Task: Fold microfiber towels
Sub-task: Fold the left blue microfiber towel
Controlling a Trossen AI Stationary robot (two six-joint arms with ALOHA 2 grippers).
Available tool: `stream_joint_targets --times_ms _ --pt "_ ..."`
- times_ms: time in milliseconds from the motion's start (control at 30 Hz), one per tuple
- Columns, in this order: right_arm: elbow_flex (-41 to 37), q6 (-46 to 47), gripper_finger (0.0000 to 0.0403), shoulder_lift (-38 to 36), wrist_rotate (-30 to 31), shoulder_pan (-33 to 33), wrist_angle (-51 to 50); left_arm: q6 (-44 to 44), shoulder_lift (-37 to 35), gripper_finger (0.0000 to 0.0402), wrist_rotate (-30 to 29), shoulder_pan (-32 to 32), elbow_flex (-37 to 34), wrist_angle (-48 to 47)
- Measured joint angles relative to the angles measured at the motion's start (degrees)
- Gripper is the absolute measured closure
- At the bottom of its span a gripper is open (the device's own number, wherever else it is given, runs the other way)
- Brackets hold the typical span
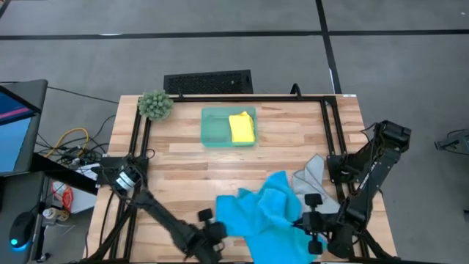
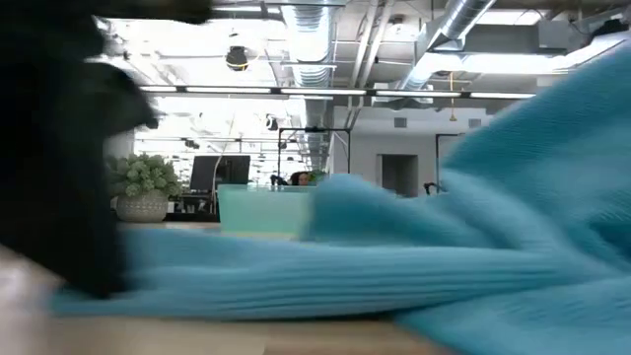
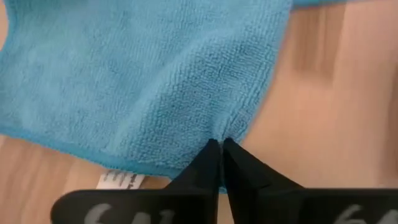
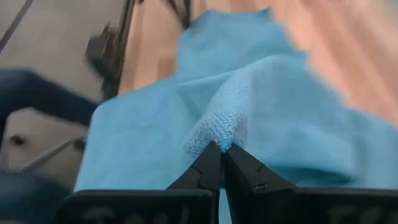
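Note:
A bright blue towel [image 1: 267, 209] lies crumpled on the near part of the wooden table [image 1: 183, 154]. It spreads across the lower part of the low view [image 2: 394, 266]. My left gripper [image 1: 216, 231] is shut on the towel's left side [image 3: 143, 74]. My right gripper [image 1: 314, 236] is shut on its right side [image 4: 261, 106]. A light grey towel [image 1: 311, 174] lies bunched just beyond the blue one, at the right. A yellow towel [image 1: 242, 126] lies folded in the teal tray [image 1: 212, 128]. My left gripper pinches the blue towel's hemmed edge [image 3: 227, 132] between its two fingers, close to the corner that carries a white label [image 3: 118, 180]. The cloth beyond the fingers lies spread on the table. My right gripper pinches a raised, bunched fold of the blue towel [image 4: 217, 127] between its two fingers. The cloth rises to the fingertips in a ridge, and the rest lies slack on the table.
A fuzzy green plant ball [image 1: 155, 105] stands at the far left corner. The tray stands at the far middle. A black frame rail [image 1: 333, 125] runs along the table's right side. Bare wood [image 1: 183, 169] lies between the tray and the towels.

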Motion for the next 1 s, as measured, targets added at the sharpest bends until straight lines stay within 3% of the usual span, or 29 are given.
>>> stream_joint_targets --times_ms 200,433,600,867,1000 --pt "0.00 -15.97 0.0367 0.00 0.27 -9.20 10.05 -17.68 -5.37 0.0400 0.82 -6.97 -0.92 -15.17" --pt "2.06 -32.43 0.0367 0.00 -0.58 -20.28 14.63 -37.05 -14.37 0.0401 -6.31 -12.12 -0.69 -36.79" --pt "6.79 -43.35 0.0367 0.00 -0.30 -25.85 14.72 -45.05 -20.76 0.0401 -9.99 -14.28 -0.55 -50.11" --pt "11.12 -58.77 0.0367 -0.52 4.23 -33.41 14.91 -41.17 -30.52 0.0401 -14.98 -12.23 -4.22 -49.46" --pt "11.23 -59.72 0.0367 -0.59 7.14 -36.00 12.87 -40.59 -33.99 0.0401 -16.80 -10.87 -6.95 -49.63"
